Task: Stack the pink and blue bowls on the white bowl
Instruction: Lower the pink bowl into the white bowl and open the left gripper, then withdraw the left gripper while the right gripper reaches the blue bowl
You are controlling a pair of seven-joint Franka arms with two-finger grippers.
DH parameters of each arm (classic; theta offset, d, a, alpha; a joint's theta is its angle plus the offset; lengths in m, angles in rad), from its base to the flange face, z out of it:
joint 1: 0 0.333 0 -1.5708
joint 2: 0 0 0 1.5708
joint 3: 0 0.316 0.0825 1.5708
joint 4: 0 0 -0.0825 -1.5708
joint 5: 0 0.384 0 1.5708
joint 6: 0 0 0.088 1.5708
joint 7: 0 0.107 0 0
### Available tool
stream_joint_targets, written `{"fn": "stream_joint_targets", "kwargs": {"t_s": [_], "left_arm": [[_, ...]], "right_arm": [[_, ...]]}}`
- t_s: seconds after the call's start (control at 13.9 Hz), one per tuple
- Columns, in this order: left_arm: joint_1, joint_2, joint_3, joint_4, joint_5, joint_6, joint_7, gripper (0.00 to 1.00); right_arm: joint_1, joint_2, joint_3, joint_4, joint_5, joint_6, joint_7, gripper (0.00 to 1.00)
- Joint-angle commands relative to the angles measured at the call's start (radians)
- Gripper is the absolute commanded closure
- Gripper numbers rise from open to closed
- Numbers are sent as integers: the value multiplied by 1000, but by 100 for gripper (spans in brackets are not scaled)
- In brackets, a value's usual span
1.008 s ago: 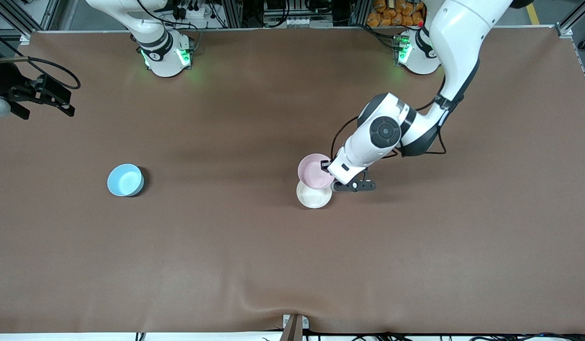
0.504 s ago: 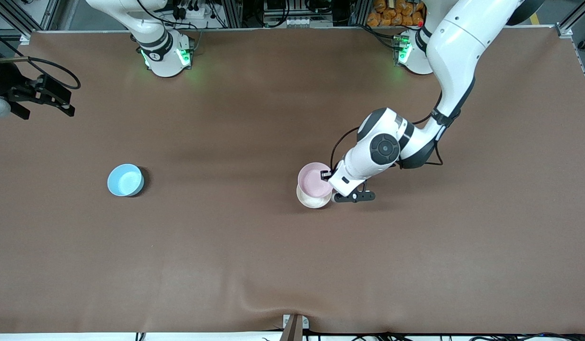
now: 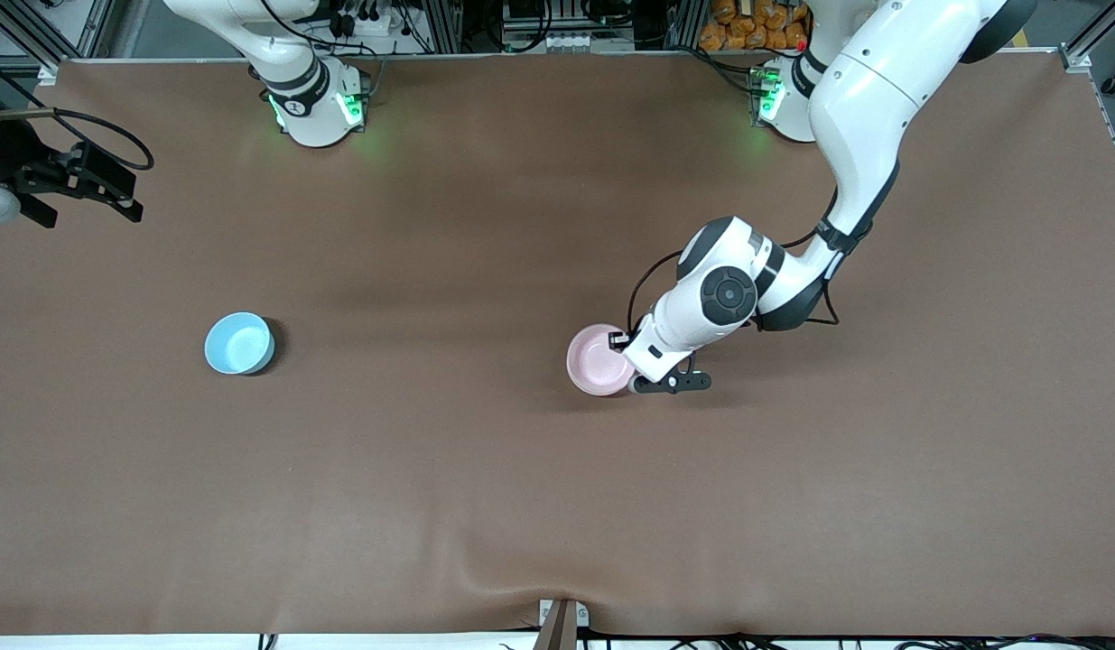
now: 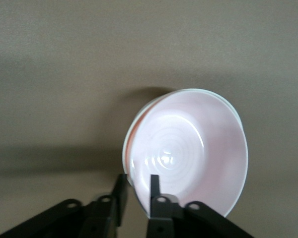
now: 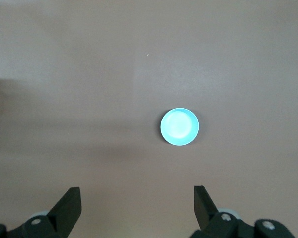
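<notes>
No text, label, brand, number or sign can be read anywhere; the bowls are plain.

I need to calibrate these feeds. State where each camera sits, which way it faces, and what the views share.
Front view: high across the table, facing both arms' bases; left gripper is releasing the pink bowl.
Left wrist view: on the left wrist, looking down at the pink bowl, its rim loose between the opening fingers.
Right wrist view: on the waiting right wrist, high over the blue bowl; right gripper open.
Shared: front and right wrist show the blue bowl.
</notes>
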Motion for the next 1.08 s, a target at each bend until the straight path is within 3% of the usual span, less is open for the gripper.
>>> {"fn": "stream_joint_targets", "kwargs": {"t_s": [0.0,0.07,0.22,0.29,0.72,1.01], "left_arm": [[-10,12,5,45,20,-15,-40,9],[-4,3,8,57,23,-16,-35,0],[10,-36,23,65,24,-21,-34,0],[11,-69,64,65,35,-42,-29,0],[14,-321,245,120,50,-346,-6,0],[54,-418,304,216,46,-557,173,0]], "right_arm": [[-9,8,5,18,13,-6,10,0],[-9,8,5,18,13,-6,10,0],[-9,8,5,18,11,-7,8,0],[-9,9,5,18,11,-7,8,0],[-73,81,2,22,-6,-4,8,0],[-143,152,3,21,-6,-10,5,0]]}}
